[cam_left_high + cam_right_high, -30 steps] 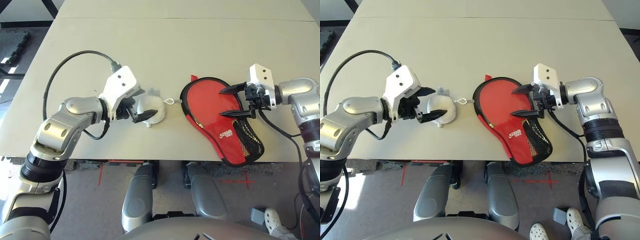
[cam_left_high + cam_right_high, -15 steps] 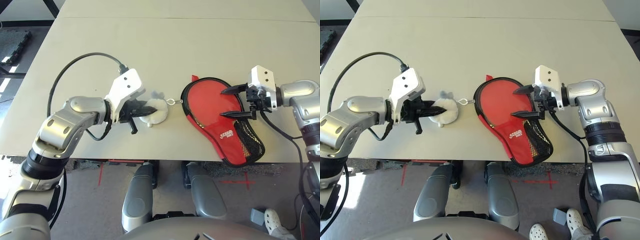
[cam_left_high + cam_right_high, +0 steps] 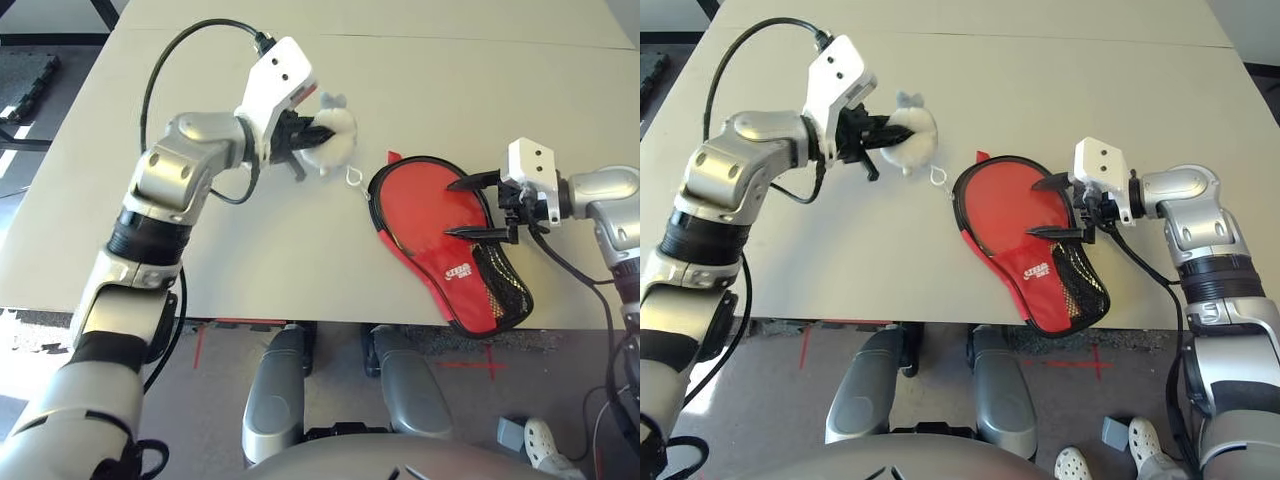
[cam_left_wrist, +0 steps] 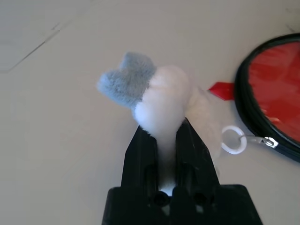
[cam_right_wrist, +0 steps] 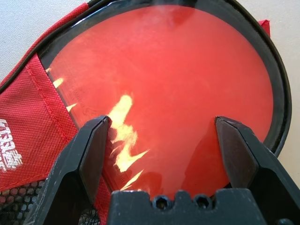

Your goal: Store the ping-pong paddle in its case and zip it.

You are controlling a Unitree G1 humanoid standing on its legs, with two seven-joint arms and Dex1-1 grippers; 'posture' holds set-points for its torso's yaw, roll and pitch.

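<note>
The red case (image 3: 455, 280) lies on the table at the right, its black zipper edge ringing the round part. Inside it the ping-pong paddle (image 5: 164, 70) shows its glossy red face; its handle is hidden under the fabric. My right gripper (image 3: 465, 208) hovers open just over the paddle's face, one finger (image 5: 93, 145) on either side. The white plush charm (image 3: 335, 135) is pinched in my shut left gripper (image 4: 161, 129), to the case's far left. Its ring (image 4: 233, 139) links it to the zipper pull at the case's rim (image 4: 267, 79).
The pale table (image 3: 420, 80) stretches wide behind both arms, with a seam across its far side. The case's black mesh pocket (image 3: 500, 285) lies near the table's front edge. A black cable (image 3: 190, 45) loops from my left wrist.
My left gripper shut on the plush charm, then carried it up and away toward the far side, ring and zipper pull trailing. The right gripper stayed open over the case.
</note>
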